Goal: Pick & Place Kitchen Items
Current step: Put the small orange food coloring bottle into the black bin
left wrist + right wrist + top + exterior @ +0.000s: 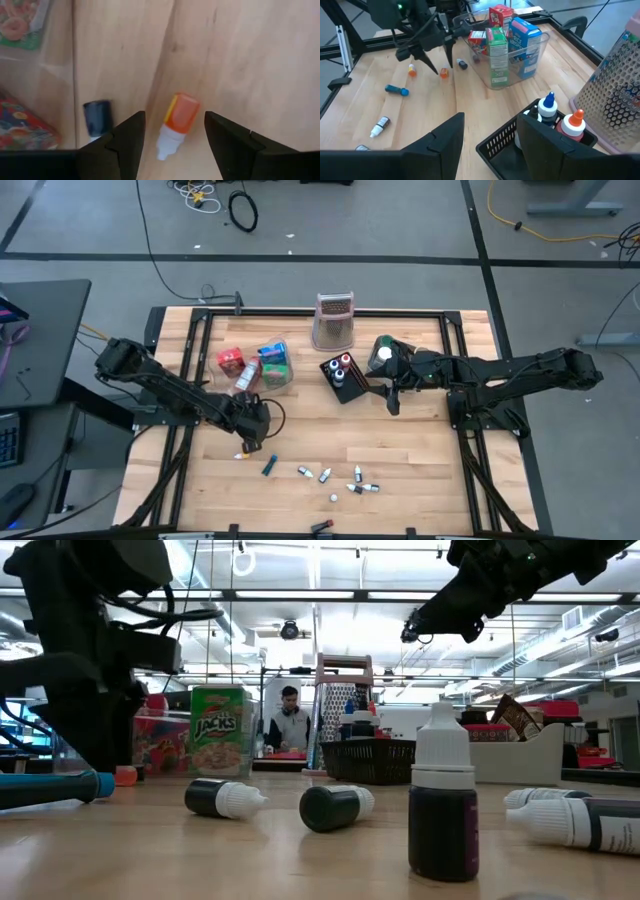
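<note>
One tiny orange-bodied vial [177, 124] lies between our left gripper's [174, 137] spread fingers; we judge it light, rigid, roll-prone, best pinched mid-body.

— What sits at the back of the wooden table [400, 470]?
— A tall metal grater [334, 322], standing up at about 12 o'clock.
— And near it?
— A black mesh basket [345, 387] at about 5 o'clock from the grater. A clear tray [282, 376] sits at about 8 o'clock from the grater.
— Anyone in the room?
— A person [290, 720] stands far behind the table. Cables [240, 210] lie on the floor.
</note>
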